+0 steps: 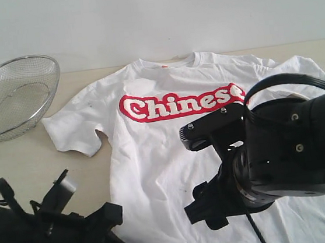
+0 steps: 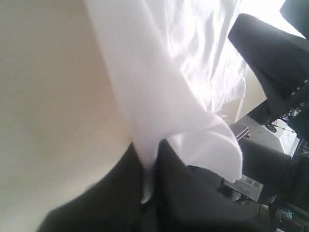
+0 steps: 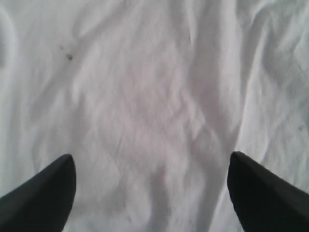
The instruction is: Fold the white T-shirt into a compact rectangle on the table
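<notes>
At its near edge, left gripper [image 2: 150, 159] pinches the white T-shirt [image 1: 166, 156] thinly; the cloth could slip free. Right gripper [image 3: 150, 155] hangs spread wide above the fabric, empty.

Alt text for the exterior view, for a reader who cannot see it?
A white T-shirt with red "Chinese" lettering lies spread face up on a beige table. The right gripper is open over its middle, the left gripper sits at its near left edge, and a wire-mesh basket rests at the far left.

We see a wire-mesh metal basket [image 1: 8, 104] at the far left, tipped so its open mouth faces us, with a plain pale wall [image 1: 167, 9] behind.
</notes>
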`<state>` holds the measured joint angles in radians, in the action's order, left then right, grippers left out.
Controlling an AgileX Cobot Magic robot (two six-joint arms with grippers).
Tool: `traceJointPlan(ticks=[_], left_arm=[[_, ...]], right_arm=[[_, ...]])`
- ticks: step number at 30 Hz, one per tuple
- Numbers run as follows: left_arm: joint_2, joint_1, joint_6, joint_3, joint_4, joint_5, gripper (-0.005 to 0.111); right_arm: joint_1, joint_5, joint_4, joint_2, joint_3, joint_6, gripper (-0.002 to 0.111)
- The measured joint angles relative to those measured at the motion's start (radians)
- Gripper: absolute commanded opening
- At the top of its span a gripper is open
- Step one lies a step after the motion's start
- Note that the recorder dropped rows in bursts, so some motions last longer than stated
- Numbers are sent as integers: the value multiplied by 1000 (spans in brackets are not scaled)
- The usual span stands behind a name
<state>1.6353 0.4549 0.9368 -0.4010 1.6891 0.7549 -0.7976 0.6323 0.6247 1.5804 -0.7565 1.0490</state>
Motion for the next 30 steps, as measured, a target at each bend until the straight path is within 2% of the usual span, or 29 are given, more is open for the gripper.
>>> traceJointPlan(ticks=[5,15,25,30], left_arm=[[-77,-25,-4,66,-4,-24,4],[-179,-27,-40,169,-42,-124,4],[-198,-38,-76,191,-132,-185,4],[-198,-86,-95,191,-200,-203,4]], right_arm=[[0,-4,2,0,0,-19,77],[0,-4,2,0,0,-58,77],[0,-2,-47,0,0,-125,77],[0,-1,-65,0,0,-149,77]])
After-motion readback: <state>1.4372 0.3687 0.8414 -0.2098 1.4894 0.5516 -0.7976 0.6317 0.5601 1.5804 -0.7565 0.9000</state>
